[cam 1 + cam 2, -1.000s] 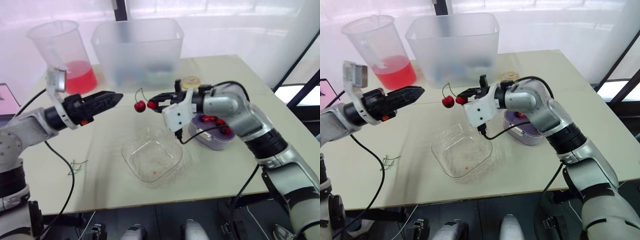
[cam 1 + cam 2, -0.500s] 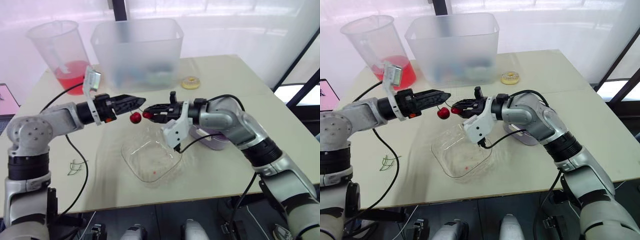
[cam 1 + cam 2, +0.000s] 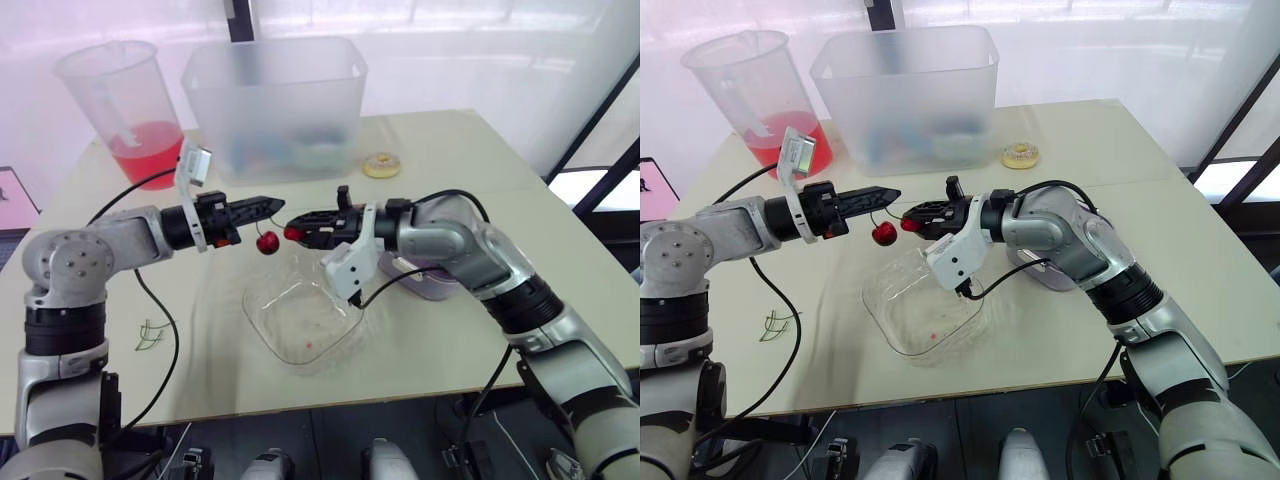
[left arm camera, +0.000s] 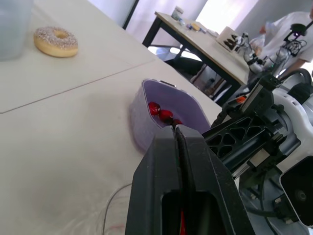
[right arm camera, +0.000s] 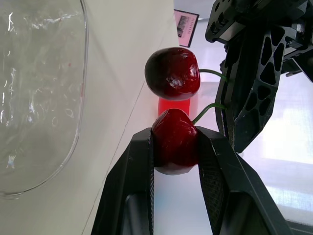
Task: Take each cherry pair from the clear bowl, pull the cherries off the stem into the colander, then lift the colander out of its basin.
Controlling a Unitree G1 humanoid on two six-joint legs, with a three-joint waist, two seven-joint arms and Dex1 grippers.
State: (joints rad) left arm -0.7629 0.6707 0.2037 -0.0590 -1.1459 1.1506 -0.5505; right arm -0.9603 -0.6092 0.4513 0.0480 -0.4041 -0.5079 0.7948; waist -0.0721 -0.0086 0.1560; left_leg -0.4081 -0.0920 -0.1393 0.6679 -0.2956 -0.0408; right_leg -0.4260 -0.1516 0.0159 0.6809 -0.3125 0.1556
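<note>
Left eye view: right gripper is clamped on 1 glossy dark red cherry. The 2nd round cherry of the pair hangs free beside it, above the far rim of the crinkly clear plastic bowl. Left gripper tip sits just above the pair. Lilac plastic colander is mostly hidden behind the right arm; can't tell it from its basin. Vs 1 s ago: left gripper has come in from well apart, and the pair sits lower.
Left wrist view: black fingers are pressed together with no gap; what they pinch is hard to make out. Colander holds a few red cherries.
Right wrist view: pads squeeze the held cherry's sides. Thin green stem runs into left gripper's closed tip.
</note>
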